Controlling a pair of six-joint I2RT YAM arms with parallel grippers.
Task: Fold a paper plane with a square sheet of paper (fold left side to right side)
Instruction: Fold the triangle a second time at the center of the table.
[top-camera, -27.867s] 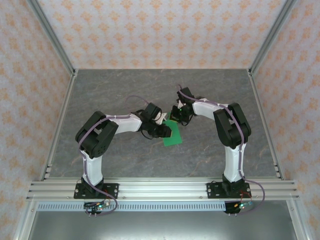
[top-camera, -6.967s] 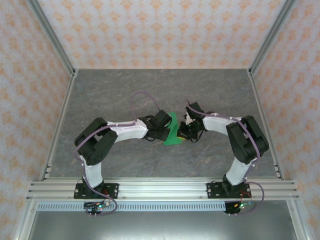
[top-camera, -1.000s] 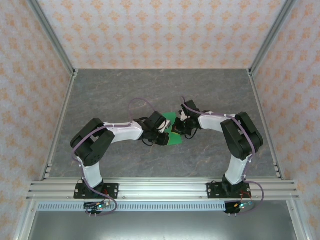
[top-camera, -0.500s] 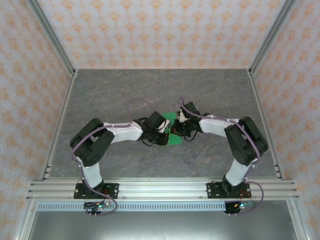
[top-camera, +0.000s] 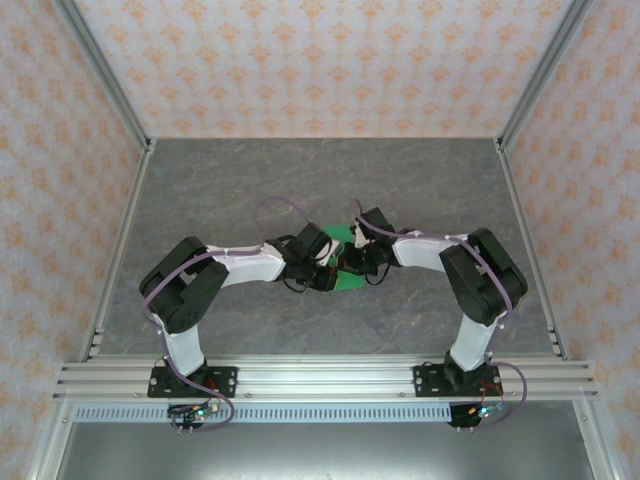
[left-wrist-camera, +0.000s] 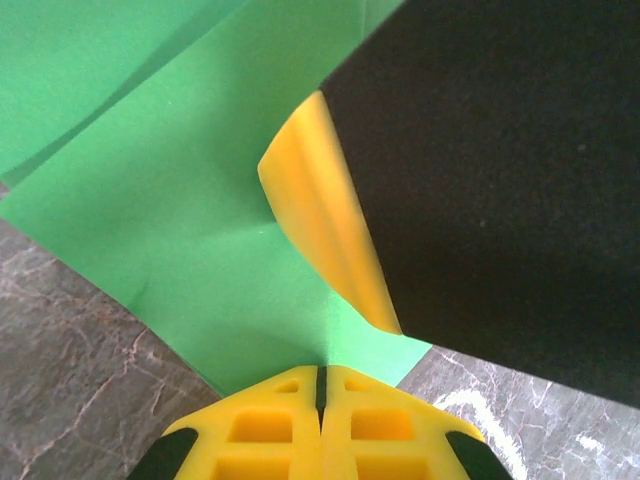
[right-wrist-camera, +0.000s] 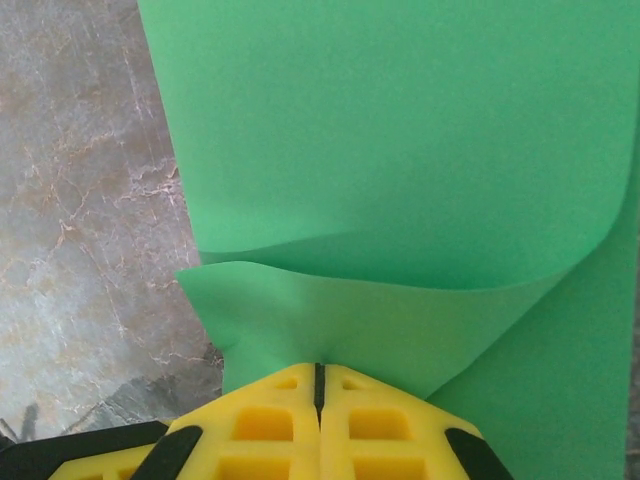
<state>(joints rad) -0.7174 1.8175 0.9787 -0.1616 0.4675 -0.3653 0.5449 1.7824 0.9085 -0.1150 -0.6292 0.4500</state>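
The square sheet of paper (top-camera: 343, 236) is bright green and sits at the table's middle, pinched between both arms. My left gripper (top-camera: 328, 276) is shut on its near corner, and in the left wrist view the paper (left-wrist-camera: 170, 210) runs into the closed yellow fingertips (left-wrist-camera: 320, 384). My right gripper (top-camera: 354, 262) is shut on a raised edge. In the right wrist view the paper (right-wrist-camera: 400, 140) curls over in a soft bend above the closed gripper (right-wrist-camera: 320, 374). The right gripper's yellow finger (left-wrist-camera: 325, 230) presses against the sheet in the left wrist view.
The grey marbled table (top-camera: 250, 190) stretches around the arms, fenced by aluminium rails (top-camera: 120, 240) and patterned walls. The right gripper's black body (left-wrist-camera: 500, 170) looms close to my left fingers.
Over the last second the right gripper has shifted a little left towards the left gripper, covering more of the green sheet. The left arm has held still.
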